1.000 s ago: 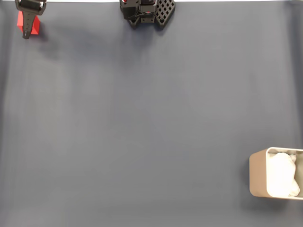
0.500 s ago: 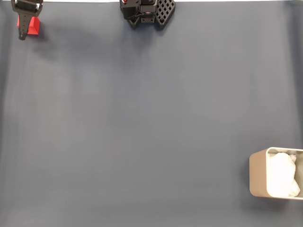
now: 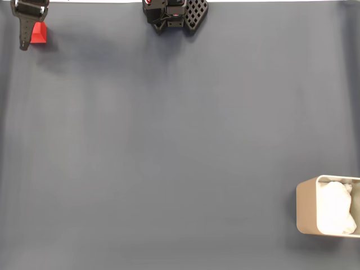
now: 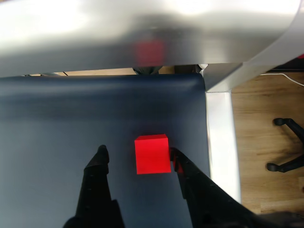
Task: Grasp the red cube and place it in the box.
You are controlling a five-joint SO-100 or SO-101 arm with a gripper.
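The red cube [image 3: 39, 34] sits at the far top-left corner of the dark blue mat in the fixed view. My gripper [image 3: 29, 38] hangs over it there, one black finger just left of the cube. In the wrist view the red cube [image 4: 152, 154] lies on the mat between my two black fingers, close to the right fingertip [image 4: 174, 155] and with a gap to the left one [image 4: 101, 153]. The gripper [image 4: 137, 154] is open. The box [image 3: 328, 212], beige with white lining, stands at the right edge near the bottom, far from the cube.
The arm's black base [image 3: 174, 13] sits at the top centre of the mat [image 3: 180, 140]. In the wrist view the mat's edge [image 4: 205, 123] lies just right of the cube, with a white ledge, wooden floor [image 4: 266, 109] and a chair base [image 4: 287, 147] beyond.
The gripper has shifted left over the cube, so more of the cube's red face now shows to the right of the finger. The cube and box have stayed put.
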